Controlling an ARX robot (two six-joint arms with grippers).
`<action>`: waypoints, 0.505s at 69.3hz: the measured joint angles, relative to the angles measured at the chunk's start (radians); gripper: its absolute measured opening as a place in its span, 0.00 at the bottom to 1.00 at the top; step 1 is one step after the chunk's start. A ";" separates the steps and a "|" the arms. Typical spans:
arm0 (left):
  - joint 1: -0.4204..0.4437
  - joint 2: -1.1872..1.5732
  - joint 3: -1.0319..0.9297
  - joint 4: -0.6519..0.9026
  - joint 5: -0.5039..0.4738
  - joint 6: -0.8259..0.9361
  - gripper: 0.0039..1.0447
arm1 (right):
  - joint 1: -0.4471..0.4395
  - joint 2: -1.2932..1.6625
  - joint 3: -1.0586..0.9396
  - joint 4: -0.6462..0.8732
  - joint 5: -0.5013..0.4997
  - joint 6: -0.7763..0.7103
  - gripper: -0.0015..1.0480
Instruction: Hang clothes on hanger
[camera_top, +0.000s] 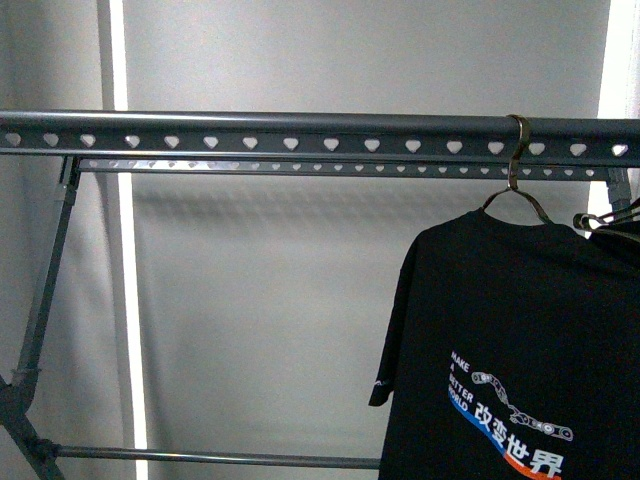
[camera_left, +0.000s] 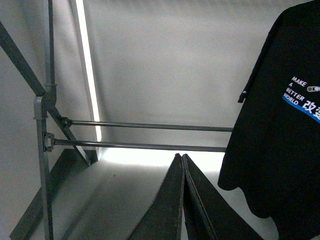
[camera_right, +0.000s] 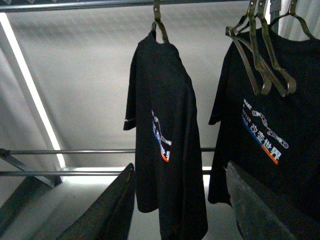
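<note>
From the front, the rack rail (camera_top: 300, 140) runs straight across the top, dark grey with a row of little heart-shaped holes, and a second thinner pierced bar sits just behind and under it. A black T-shirt (camera_top: 520, 350) hangs from the rail's right-hand part on a wire hanger (camera_top: 517, 195) whose hook is looped over the rail; the white "MAKE A BETTER WORLD" print, the chain-like arm graphic, the white Chinese characters and the blue-orange stripe all face this way. More wire hangers (camera_top: 605, 220) peek in at the far right edge. The rack's grey leg (camera_top: 45, 300) slopes down on the left, and neither arm shows here. Through the left wrist camera, the left pincer (camera_left: 182, 200) has its two dark fingers pressed together with nothing between them, pointing at the rack's two lower crossbars (camera_left: 145, 136), the same shirt (camera_left: 280, 125) hanging off to one side, well clear of it. Through the right wrist camera, the right pincer (camera_right: 180, 200) stands wide apart and empty, and the shirt (camera_right: 165, 145) hangs edge-on from its hook (camera_right: 159, 22) in line with the gap between the fingers but beyond them. Beside it hangs a second black T-shirt (camera_right: 280, 130) with the same print, with several bare wire hangers (camera_right: 265, 55) bunched in front of its collar.
</note>
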 joint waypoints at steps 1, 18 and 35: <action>0.000 0.000 0.000 0.000 0.000 0.000 0.03 | 0.000 -0.005 -0.010 0.004 0.000 -0.002 0.48; 0.000 0.000 0.000 0.000 0.000 0.000 0.03 | 0.000 -0.088 -0.141 0.053 0.000 -0.020 0.02; 0.000 0.000 0.000 0.000 0.000 0.000 0.03 | 0.000 -0.154 -0.237 0.080 0.000 -0.021 0.02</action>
